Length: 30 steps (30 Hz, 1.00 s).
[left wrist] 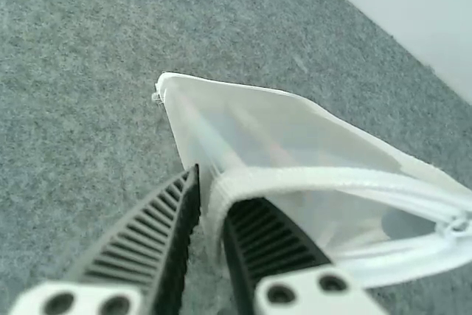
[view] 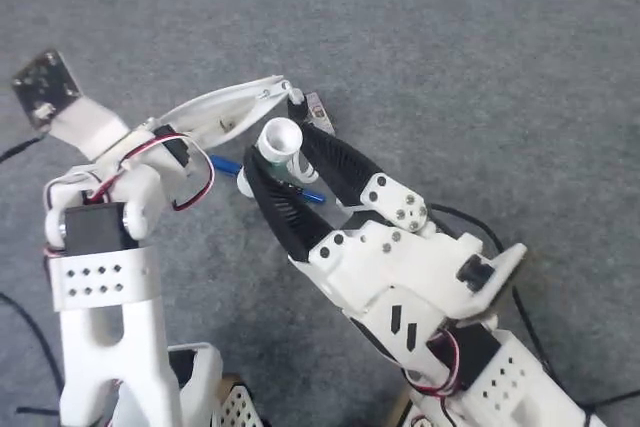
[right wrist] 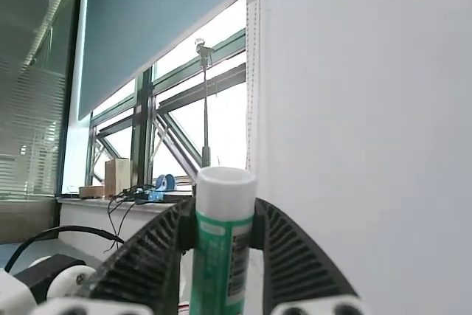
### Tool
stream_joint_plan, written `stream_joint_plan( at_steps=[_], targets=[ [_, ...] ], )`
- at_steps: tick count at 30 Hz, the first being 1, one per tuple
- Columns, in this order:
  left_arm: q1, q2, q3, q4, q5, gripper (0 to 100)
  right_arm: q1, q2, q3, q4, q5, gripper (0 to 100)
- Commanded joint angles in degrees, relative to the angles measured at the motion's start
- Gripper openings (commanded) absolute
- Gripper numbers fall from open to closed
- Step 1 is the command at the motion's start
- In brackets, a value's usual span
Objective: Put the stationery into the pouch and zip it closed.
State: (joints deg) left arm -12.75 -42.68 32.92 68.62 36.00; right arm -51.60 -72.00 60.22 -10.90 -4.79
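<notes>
The pouch is caught by its zippered rim in my left hand — the fingers pinch that edge, and the mouth gapes open. In the high view the pouch sits just beside the glue stick. My right hand is clamped on the stick's green body, white cap outward. A blue pen lies on the grey worktop under that hand — partly hidden by it.
</notes>
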Motion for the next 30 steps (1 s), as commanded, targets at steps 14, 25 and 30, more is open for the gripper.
stream_joint_plan(
  at_steps=[14,25,30],
  targets=[
    [-0.09,0.09,-0.04,-1.14,0.62,1,4.44,1.71,2.11,-8.84,-0.44,0.6],
    [-0.09,0.09,-0.04,-1.14,0.62,1,6.02,27.65,-0.70,-31.16,-0.09,0.6],
    [-0.09,0.09,-0.04,-1.14,0.62,1,5.93,37.85,-4.04,-35.65,-0.09,0.6]
  ],
)
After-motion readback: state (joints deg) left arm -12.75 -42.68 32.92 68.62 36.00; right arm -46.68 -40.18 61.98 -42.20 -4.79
